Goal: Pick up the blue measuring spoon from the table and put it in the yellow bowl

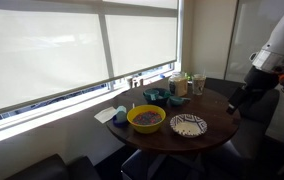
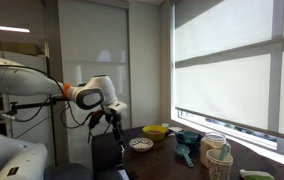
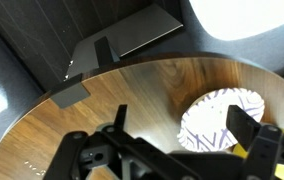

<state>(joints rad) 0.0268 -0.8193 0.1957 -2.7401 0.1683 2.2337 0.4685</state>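
The round dark wooden table (image 1: 217, 108) shows in both exterior views and in the wrist view (image 3: 112, 110). The yellow bowl (image 1: 146, 118) with a dark inside stands on it, also seen far off in an exterior view (image 2: 156, 130). A small blue spoon-shaped thing (image 2: 185, 155) lies on the table near the teal vessel; it is too small to be sure of. My gripper (image 1: 238, 100) hangs beside the table's edge, apart from the bowl. In the wrist view the gripper (image 3: 182, 120) is open and empty, above the table and the patterned dish.
A flat white-patterned dish (image 1: 188, 125) lies beside the yellow bowl and fills the wrist view's right side (image 3: 222, 118). A teal vessel (image 1: 154, 96), cups and jars (image 1: 187, 85) crowd the window side. Dark chairs (image 1: 42, 168) surround the table.
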